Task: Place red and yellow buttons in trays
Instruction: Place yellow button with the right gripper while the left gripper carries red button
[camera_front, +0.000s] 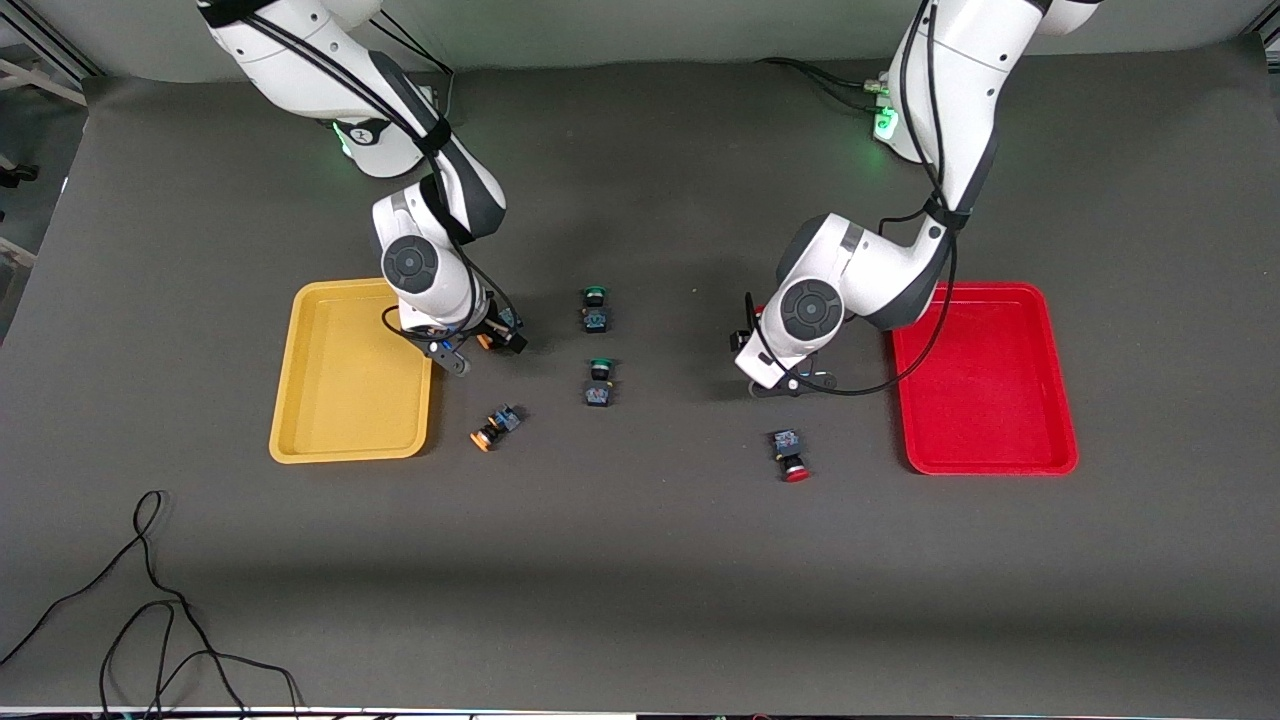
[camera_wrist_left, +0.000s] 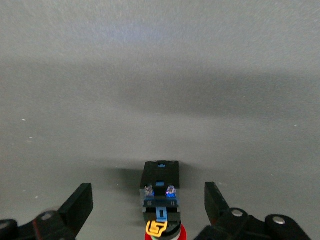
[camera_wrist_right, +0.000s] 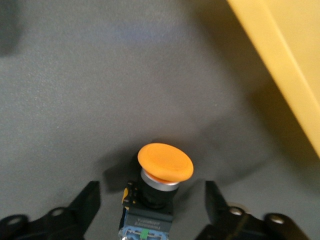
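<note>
While our right gripper (camera_wrist_right: 150, 200) and left gripper (camera_wrist_left: 149, 202) each straddle a yellow button (camera_wrist_right: 162, 172) and a red button (camera_wrist_left: 161, 200) with fingers spread, we judge both light, rigid, best pinched across their boxy bodies.

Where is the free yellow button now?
In the front view, the free yellow button lies on the table beside the yellow tray, nearer the camera than the right tool.

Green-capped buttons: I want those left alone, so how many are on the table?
2. One green-capped button lies mid-table between the yellow tray and the red tray; the other green-capped button lies just nearer to the front camera. Another could be hidden from view.
</note>
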